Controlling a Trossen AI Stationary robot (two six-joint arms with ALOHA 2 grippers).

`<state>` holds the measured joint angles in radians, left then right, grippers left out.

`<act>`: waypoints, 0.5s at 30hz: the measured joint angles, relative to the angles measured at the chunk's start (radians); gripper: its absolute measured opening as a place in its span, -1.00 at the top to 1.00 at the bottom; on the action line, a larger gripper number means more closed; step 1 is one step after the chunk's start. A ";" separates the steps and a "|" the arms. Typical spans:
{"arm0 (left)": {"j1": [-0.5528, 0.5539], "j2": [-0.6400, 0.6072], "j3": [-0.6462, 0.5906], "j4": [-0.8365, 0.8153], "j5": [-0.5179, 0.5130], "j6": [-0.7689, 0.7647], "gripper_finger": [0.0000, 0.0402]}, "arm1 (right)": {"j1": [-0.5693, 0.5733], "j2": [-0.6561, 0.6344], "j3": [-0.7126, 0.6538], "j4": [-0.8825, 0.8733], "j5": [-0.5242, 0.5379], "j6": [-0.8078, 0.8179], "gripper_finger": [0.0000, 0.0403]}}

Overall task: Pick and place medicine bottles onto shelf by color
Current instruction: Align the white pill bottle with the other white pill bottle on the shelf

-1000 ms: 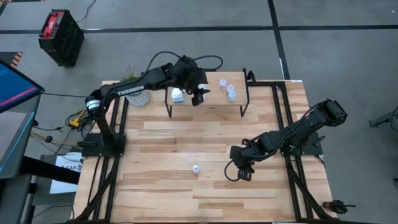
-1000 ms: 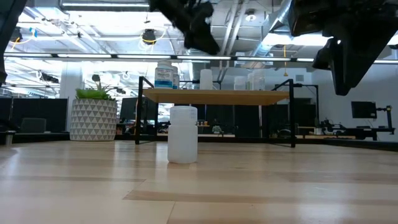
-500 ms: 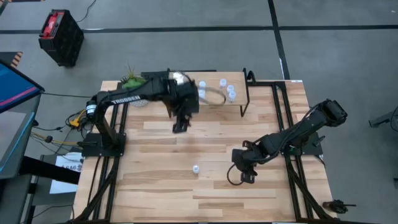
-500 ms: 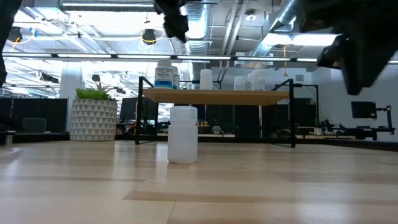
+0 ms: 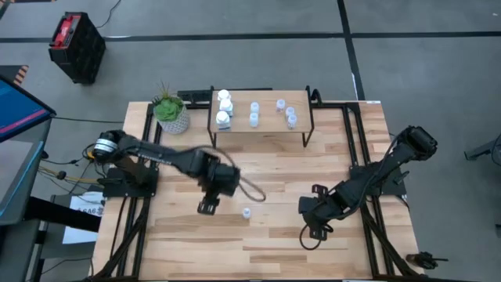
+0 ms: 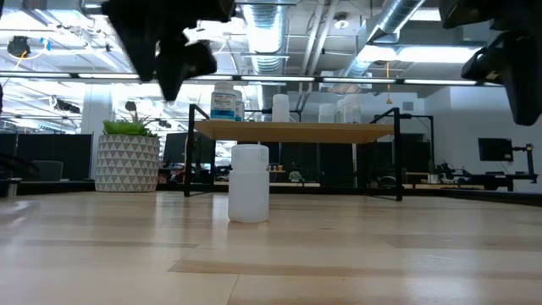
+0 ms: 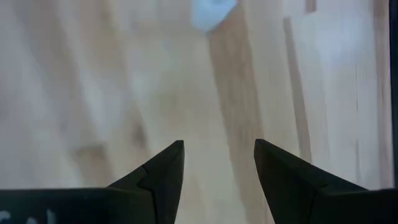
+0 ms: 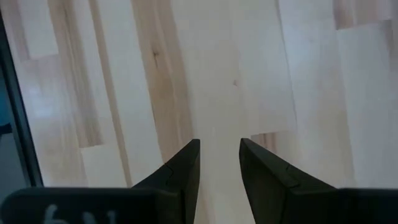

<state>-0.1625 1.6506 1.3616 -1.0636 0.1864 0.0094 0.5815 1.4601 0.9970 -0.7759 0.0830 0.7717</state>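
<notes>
I see my left pincer [image 5: 207,205] spread and empty above the surface [image 5: 266,243], one small bottle [image 5: 246,212] just right of it. Farther right, my right pincer [image 5: 317,230] hangs spread, empty. Other bottles [image 5: 224,119] stand on the shelf [image 5: 268,125] beyond.

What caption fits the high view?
Left gripper hovers beside the last table bottle; eight bottles stand on the shelf.

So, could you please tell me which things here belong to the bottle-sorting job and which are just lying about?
Job:
- loose bottle on the table
- bottles on the shelf
- shelf
- left gripper, open, beside the loose bottle
- right gripper, open, empty

Lying about:
- plant pot
- red crate on the floor
</notes>
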 joint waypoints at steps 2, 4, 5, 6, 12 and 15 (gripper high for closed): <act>-0.036 -0.031 -0.111 0.184 -0.024 -0.037 0.10 | 0.001 0.000 0.000 0.002 0.008 0.012 0.33; -0.067 -0.060 -0.224 0.387 -0.081 -0.077 0.10 | -0.004 0.000 0.000 0.006 0.009 0.017 0.33; -0.082 -0.067 -0.275 0.486 -0.114 -0.097 0.10 | -0.007 0.000 0.000 0.007 0.011 0.017 0.33; -0.095 -0.070 -0.323 0.584 -0.144 -0.117 0.10 | -0.008 0.000 0.000 0.008 0.013 0.017 0.33; -0.161 -0.060 -0.498 0.882 -0.187 -0.192 0.10 | -0.021 0.000 0.000 0.015 0.019 0.017 0.33; -0.182 -0.061 -0.535 0.962 -0.250 -0.221 0.10 | -0.021 0.000 0.000 0.014 0.019 0.017 0.33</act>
<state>-0.3445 1.5896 0.8268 -0.1013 -0.0632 -0.2120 0.5602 1.4601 0.9970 -0.7618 0.1017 0.7883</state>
